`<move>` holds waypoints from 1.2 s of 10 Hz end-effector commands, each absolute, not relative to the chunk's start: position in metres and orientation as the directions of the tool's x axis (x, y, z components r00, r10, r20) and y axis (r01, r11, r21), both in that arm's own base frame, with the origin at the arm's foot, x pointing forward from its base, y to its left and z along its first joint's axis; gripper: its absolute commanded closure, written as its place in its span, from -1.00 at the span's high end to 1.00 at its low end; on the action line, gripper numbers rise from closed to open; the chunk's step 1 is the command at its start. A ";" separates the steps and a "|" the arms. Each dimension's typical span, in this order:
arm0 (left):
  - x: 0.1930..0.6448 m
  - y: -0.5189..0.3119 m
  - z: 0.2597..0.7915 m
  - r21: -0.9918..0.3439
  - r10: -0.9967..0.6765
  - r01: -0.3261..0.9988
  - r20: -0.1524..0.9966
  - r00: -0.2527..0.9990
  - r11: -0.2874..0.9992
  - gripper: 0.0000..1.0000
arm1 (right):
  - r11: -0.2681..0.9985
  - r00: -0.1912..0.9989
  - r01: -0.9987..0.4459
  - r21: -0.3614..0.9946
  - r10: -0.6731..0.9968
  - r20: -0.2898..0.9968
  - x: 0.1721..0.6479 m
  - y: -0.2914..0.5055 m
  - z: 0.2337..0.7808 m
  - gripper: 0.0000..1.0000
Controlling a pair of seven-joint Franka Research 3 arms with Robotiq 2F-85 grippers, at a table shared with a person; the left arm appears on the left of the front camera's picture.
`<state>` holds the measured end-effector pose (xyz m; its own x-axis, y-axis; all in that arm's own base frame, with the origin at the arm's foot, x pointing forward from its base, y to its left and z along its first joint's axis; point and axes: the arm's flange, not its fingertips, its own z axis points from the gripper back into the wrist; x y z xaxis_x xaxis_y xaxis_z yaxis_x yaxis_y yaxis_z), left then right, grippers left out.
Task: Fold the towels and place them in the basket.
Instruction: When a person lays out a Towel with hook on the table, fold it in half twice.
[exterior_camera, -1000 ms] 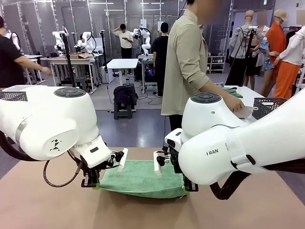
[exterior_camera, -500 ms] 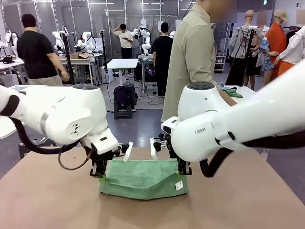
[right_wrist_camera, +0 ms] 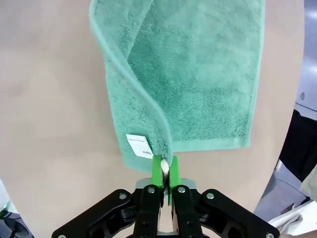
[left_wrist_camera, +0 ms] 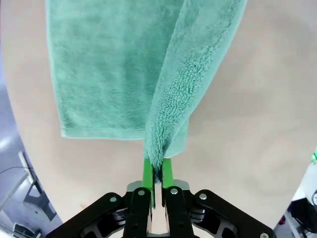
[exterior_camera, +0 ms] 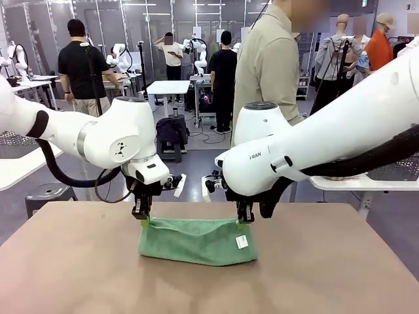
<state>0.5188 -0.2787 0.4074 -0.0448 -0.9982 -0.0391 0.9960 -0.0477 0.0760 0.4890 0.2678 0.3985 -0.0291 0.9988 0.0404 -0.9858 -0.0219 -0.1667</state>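
A mint green towel lies on the brown table, doubled over, with its upper layer's far edge lifted. My left gripper is shut on the towel's far left corner and my right gripper is shut on the far right corner, beside a white label. In the left wrist view the green fingers of the gripper pinch a towel fold. In the right wrist view the gripper clamps the towel edge next to the label. The dark mesh basket stands on a white side table, mostly hidden behind my right arm.
A person in a beige shirt stands at the far side, right of centre. A white side table sits at the right and another one at the left, carrying a dark mesh item. Bare brown tabletop surrounds the towel.
Both grippers have carried the towel's held edge away from the camera toward the far side, laying it over the lower layer. The person still stands by the right side table.
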 end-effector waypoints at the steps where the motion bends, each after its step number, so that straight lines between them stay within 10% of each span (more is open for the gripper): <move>1: 0.539 -0.283 0.406 0.048 -0.998 0.999 -0.070 -0.011 -0.014 -0.82 | -0.011 -0.012 -0.986 -0.166 1.000 0.005 0.506 0.268 0.401 -0.87; 12: 0.611 -0.285 0.377 0.054 -0.990 0.991 -0.061 0.124 0.121 -0.82 | 0.016 0.015 -0.969 -0.247 1.000 0.007 0.585 0.268 0.376 -0.87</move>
